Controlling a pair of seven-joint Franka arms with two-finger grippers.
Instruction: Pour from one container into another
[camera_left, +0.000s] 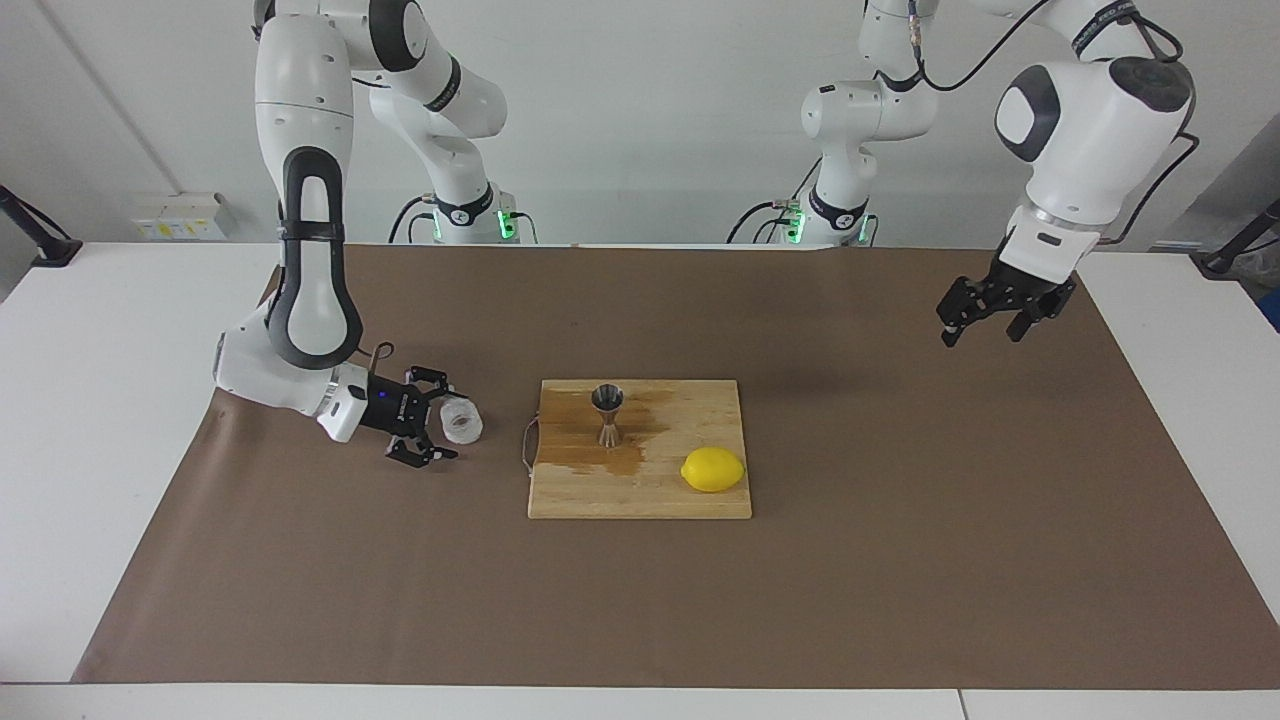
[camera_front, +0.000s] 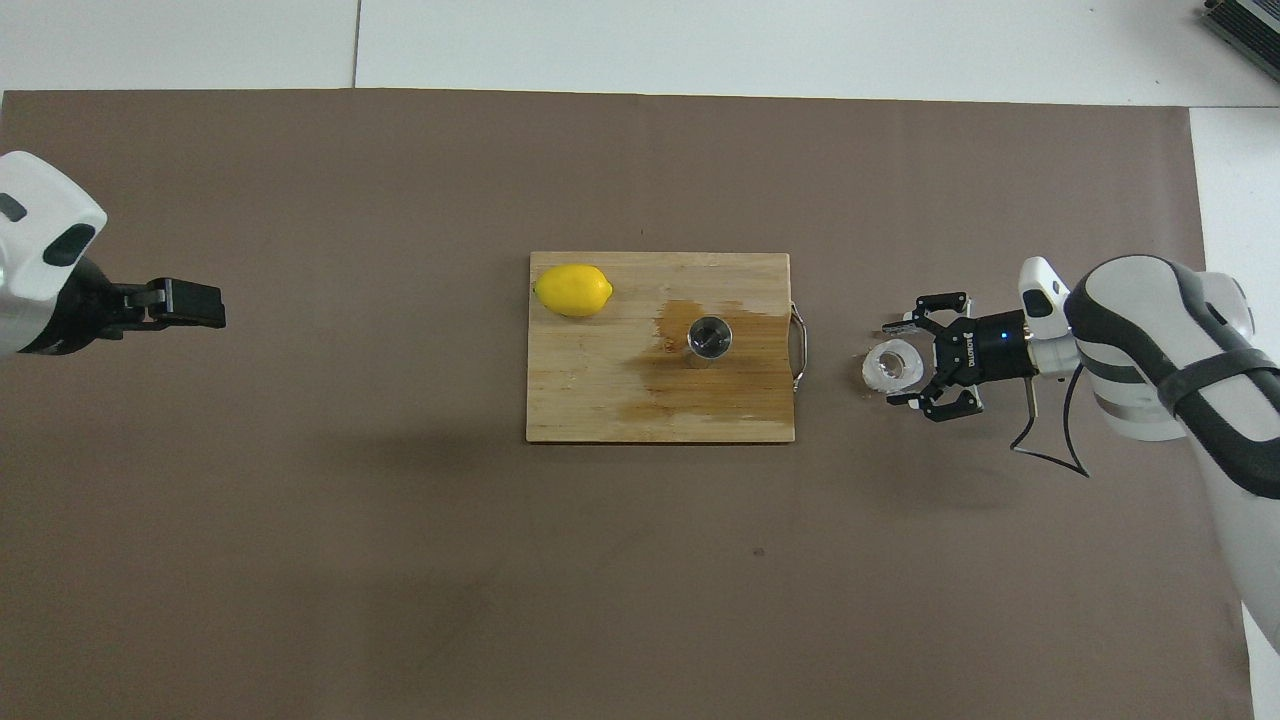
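Glass cup (camera_left: 461, 421) partly hidden by right gripper (camera_left: 436, 424)

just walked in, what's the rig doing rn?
Pour setup, nothing grasped yet. The right gripper is low at the table with fingers open around the glass cup, which stands on the brown mat beside the cutting board. The jigger stands upright on the board next to a wet stain, with a lemon on the board too. The left gripper is open, raised over the mat at its own end, still moving away from the board.
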